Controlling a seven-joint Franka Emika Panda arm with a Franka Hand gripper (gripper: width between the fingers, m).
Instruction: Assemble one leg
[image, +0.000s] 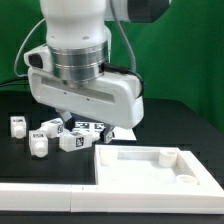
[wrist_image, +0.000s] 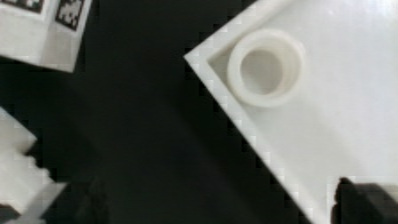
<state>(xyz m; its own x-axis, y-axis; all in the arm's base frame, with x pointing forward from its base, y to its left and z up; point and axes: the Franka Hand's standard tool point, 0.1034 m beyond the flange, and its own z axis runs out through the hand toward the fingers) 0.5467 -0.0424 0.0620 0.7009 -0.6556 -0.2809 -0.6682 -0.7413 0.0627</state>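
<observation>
While wide apart, jaws empty.

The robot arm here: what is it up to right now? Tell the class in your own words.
The Panda arm hangs low over the black table. In the wrist view its gripper appears open and empty. Several small white tagged legs lie loose on the table beneath it, toward the exterior view's left. The white panel lies flat in front, and the wrist camera looks down on one corner hole. No leg stands in any visible hole yet.
</observation>
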